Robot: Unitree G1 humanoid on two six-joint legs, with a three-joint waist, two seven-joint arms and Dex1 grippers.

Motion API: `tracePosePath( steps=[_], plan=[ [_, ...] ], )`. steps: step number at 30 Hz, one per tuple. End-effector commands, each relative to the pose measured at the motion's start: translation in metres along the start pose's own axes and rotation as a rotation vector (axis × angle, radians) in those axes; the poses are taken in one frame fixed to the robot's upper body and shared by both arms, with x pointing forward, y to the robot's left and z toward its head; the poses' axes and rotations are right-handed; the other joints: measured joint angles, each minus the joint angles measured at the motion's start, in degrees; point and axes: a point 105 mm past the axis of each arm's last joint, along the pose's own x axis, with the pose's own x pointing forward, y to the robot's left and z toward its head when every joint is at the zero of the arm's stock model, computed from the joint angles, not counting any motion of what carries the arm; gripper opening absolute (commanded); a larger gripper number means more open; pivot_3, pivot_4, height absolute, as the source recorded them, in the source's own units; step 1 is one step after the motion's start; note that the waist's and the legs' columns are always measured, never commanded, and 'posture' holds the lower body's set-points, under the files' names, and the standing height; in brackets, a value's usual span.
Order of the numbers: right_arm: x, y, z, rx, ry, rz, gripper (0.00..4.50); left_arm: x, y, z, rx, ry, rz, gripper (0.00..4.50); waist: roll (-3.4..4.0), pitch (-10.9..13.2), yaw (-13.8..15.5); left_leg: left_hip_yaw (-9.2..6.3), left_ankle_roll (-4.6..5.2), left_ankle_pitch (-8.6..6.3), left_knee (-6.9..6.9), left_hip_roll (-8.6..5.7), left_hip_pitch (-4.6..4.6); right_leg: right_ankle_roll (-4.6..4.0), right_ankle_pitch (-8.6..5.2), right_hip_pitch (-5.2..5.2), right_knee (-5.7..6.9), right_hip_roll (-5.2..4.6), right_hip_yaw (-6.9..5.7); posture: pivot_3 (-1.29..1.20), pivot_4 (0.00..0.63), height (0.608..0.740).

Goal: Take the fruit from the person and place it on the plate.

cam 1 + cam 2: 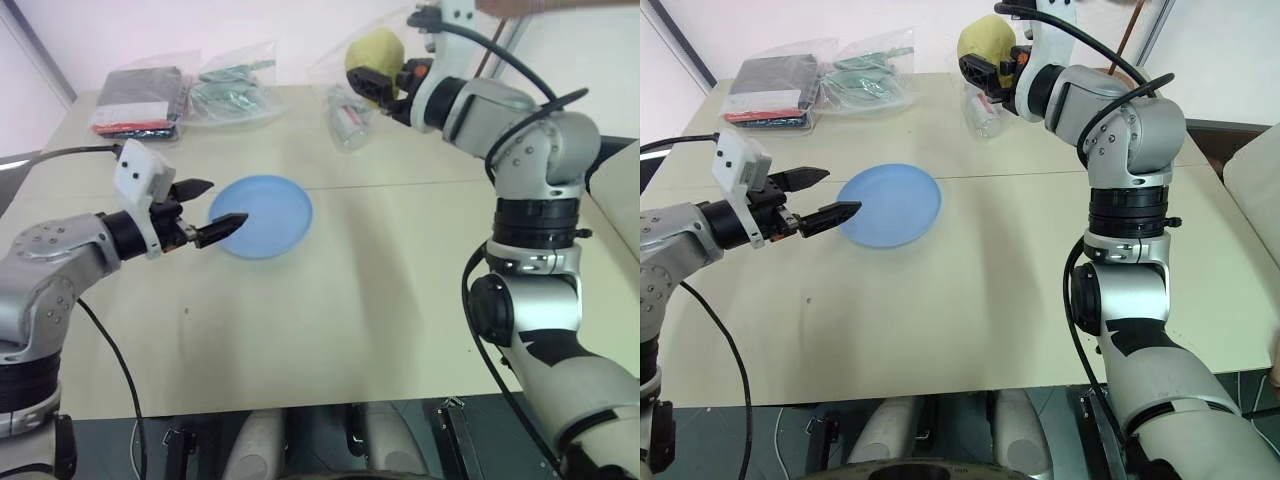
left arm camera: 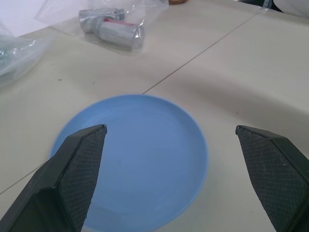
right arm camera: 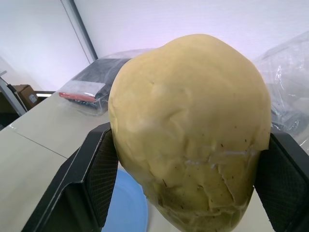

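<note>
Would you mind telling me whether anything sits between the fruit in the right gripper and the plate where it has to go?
Nothing visible blocks the way. The right gripper holds the fruit raised above the far side of the table, and the plate lies bare. The open left gripper hovers at the plate's near-left rim, not over its middle.

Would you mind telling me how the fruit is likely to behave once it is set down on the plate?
The fruit, clamped in the right gripper, looks roundish and lumpy, so it may wobble or roll a little. Its dull, dimpled skin probably grips rather than slips. The blue plate is shallow, so its rim might barely stop a roll.
</note>
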Motion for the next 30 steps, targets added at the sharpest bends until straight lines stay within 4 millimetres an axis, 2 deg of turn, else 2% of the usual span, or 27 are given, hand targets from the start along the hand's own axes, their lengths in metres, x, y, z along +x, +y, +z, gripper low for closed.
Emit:
tracePosePath(
  steps=[1,3,6,8,16,18,21,25,30],
  plan=[
    [-0.005,0.019,0.015,-0.081,-0.057,0.073,3.27,-0.002,0.003,0.011,0.033,-0.035,0.018,4.5,0.0,0.0,0.0,0.0,0.0,0.0,0.0,0.0,0.0,0.0,0.0,0.0,0.0,0.0,0.0,0.0,0.15,0.74],
    [-0.006,0.031,0.004,-0.137,-0.035,0.135,3.27,-0.004,0.006,0.011,0.033,-0.036,0.034,4.5,0.0,0.0,-0.1,0.0,0.0,0.0,-0.02,0.0,0.0,0.0,0.0,0.0,0.0,0.01,0.0,0.0,0.15,0.74],
    [-0.004,0.057,-0.02,-0.103,0.016,0.253,3.27,-0.01,0.013,0.011,0.032,-0.028,0.071,4.5,0.0,0.0,-0.2,0.0,0.0,0.0,-0.04,0.01,0.01,0.0,0.0,-0.03,0.01,0.03,0.0,0.0,0.15,0.74],
    [0.004,0.077,-0.042,-0.078,0.047,0.305,3.27,-0.018,0.023,0.009,0.029,-0.017,0.123,4.5,0.0,0.0,-0.5,0.0,0.0,0.0,-0.05,0.03,0.01,0.0,0.0,-0.05,0.04,0.04,0.01,0.0,0.15,0.74],
    [0.038,0.112,-0.085,-0.001,0.092,0.375,3.27,-0.038,0.049,-0.007,0.022,0.038,0.269,4.5,0.0,0.0,-0.4,-0.01,-0.04,0.02,-0.07,-0.01,0.01,0.0,0.01,-0.1,0.1,0.07,0.02,0.0,0.15,0.74],
    [0.046,0.116,-0.098,0.005,0.114,0.38,3.27,-0.041,0.051,-0.009,0.024,0.047,0.283,4.5,0.0,0.0,-0.2,-0.01,-0.05,0.03,-0.07,-0.02,0.01,0.0,0.01,-0.12,0.1,0.07,0.01,0.0,0.15,0.74],
    [0.055,0.116,-0.128,0.007,0.178,0.369,3.27,-0.045,0.053,-0.015,0.026,0.068,0.298,4.5,0.0,0.0,-0.2,-0.02,-0.08,0.04,-0.1,-0.02,0.0,-0.01,0.01,-0.13,0.09,0.01,0.02,0.0,0.15,0.74],
    [0.059,0.113,-0.156,-0.008,0.233,0.357,3.27,-0.047,0.053,-0.018,0.029,0.073,0.307,4.5,0.0,0.0,-0.1,-0.03,-0.19,0.11,-0.24,-0.04,0.01,-0.02,0.01,-0.15,0.06,-0.04,0.02,0.0,0.15,0.74],
    [0.059,0.11,-0.174,-0.019,0.272,0.347,3.27,-0.048,0.052,-0.019,0.027,0.073,0.311,4.5,0.0,0.0,-0.2,-0.06,-0.3,0.17,-0.4,-0.04,0.01,-0.03,0.02,-0.23,0.04,-0.03,0.02,0.0,0.15,0.74]
  ],
)
